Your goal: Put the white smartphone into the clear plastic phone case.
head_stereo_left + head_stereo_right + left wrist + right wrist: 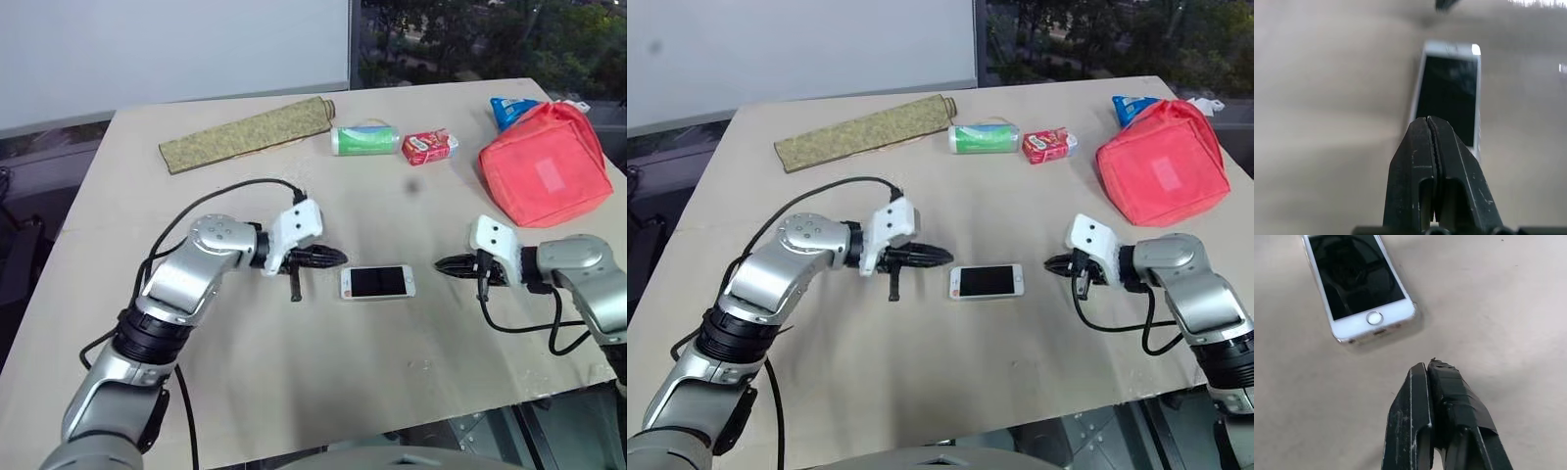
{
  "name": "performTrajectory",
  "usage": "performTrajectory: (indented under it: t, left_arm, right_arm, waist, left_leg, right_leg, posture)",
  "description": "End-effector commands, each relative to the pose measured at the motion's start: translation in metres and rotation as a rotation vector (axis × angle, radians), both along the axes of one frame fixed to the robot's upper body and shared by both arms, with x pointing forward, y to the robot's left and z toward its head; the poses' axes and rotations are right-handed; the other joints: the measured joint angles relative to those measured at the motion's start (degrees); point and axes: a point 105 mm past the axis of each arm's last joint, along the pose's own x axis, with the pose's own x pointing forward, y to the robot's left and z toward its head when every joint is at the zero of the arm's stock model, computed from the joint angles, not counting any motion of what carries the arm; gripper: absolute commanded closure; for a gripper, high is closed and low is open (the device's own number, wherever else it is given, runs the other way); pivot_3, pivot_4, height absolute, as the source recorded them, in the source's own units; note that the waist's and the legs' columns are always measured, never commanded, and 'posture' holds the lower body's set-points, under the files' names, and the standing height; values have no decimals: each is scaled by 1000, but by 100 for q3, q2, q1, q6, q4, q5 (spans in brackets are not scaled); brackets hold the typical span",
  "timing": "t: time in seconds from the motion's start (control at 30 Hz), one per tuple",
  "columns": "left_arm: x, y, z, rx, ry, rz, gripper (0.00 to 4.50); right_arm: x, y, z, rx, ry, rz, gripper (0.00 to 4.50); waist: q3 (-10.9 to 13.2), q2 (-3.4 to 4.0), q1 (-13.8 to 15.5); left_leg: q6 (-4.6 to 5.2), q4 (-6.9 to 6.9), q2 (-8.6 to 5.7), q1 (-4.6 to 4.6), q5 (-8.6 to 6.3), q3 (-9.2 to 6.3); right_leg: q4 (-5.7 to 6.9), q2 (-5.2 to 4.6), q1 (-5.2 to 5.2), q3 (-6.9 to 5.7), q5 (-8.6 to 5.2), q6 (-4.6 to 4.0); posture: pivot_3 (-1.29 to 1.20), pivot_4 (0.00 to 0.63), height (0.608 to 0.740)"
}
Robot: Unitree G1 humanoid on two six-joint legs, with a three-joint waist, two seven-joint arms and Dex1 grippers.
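White-framed and black-screened, the thin rectangular smartphone (377,282) lies face up on the beige table (294,392), midway between the two arms. The left pincer (336,258) hangs just beside its one short end and the right pincer (443,263) near the other; both are clenched on nothing and clear of the phone. A glassy rim hugging the phone's lower edge in the right wrist view suggests it may already sit in the clear plastic phone case, though that cannot be told for sure. If so, the seating step looks done and the next move calls only for checking the corners. That wrist view shows the home button; the head views show a red pouch (542,166) at the far right.
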Motion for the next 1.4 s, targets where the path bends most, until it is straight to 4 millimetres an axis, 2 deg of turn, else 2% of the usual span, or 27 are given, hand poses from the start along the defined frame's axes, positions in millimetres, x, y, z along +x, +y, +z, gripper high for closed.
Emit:
performTrajectory:
  t: [0.03, 0.17, 0.27, 0.6, 0.77, 1.13, 1.23, 1.4]
  left_arm:
    - [2, 16, -8, 112, -28, 16, 4500]
    - [4, 24, -28, 179, -18, 24, 4500]
    - [5, 17, -37, 183, -14, 7, 4500]
    - [5, -4, -43, 146, -19, -24, 4500]
    - [2, -13, -45, 129, -20, -46, 4500]
    - [-5, -28, -49, 113, -14, -95, 4500]
    - [-5, -28, -48, 113, -15, -97, 4500]
    - [-3, -17, -46, 120, -20, -78, 4500]
  right_arm:
    - [-13, 4, 8, -36, 18, 54, 4441]
    - [-25, 7, 0, -152, 51, 123, 4441]
    - [-12, 14, -3, -246, -16, 110, 4441]
    - [-12, 34, -2, -292, -19, 159, 4441]
    - [-9, 50, -4, -294, -44, 165, 4441]
    - [-1, 65, -3, -286, -107, 148, 4441]
    - [0, 66, -3, -284, -111, 142, 4441]
    - [0, 55, 3, -294, -118, 106, 4441]
  waist:
    - [1, 2, 5]
    - [2, -1, 11]
    - [2, -1, 7]
    - [1, 0, 170]
    - [0, 1, 174]
    - [-3, 2, 166]
    - [-3, 2, 165]
    - [-3, 2, 164]
  left_leg:
    - [0, 0, 1, 0, 0, -1]
    - [0, 1, -1, 2, 0, 7]
    - [0, 2, -4, 1, 0, 13]
    - [-1, 3, -15, -5, 0, 6]
    - [0, 11, -18, -4, 0, 5]
    - [-1, 22, -17, 6, 1, 4]
    - [-1, 23, -17, 19, 1, 2]
    - [-2, 25, -15, 20, 2, 2]
  right_leg:
    - [0, 1, 0, 0, -1, -1]
    - [-2, -9, 1, 1, -3, 1]
    - [-5, -15, 2, 3, -2, 2]
    - [-6, -27, 2, 0, -1, -2]
    - [-6, -30, 6, -2, -2, 2]
    - [1, -30, 20, -5, -1, 3]
    - [1, -30, 32, -6, -1, 3]
    - [2, -29, 33, -6, -1, 3]
  posture:
    - [0, 150, 740]
    - [0, 150, 740]
    - [0, 150, 740]
    - [0, 150, 740]
    - [0, 150, 740]
    - [0, 150, 740]
    - [0, 150, 740]
    - [0, 150, 740]
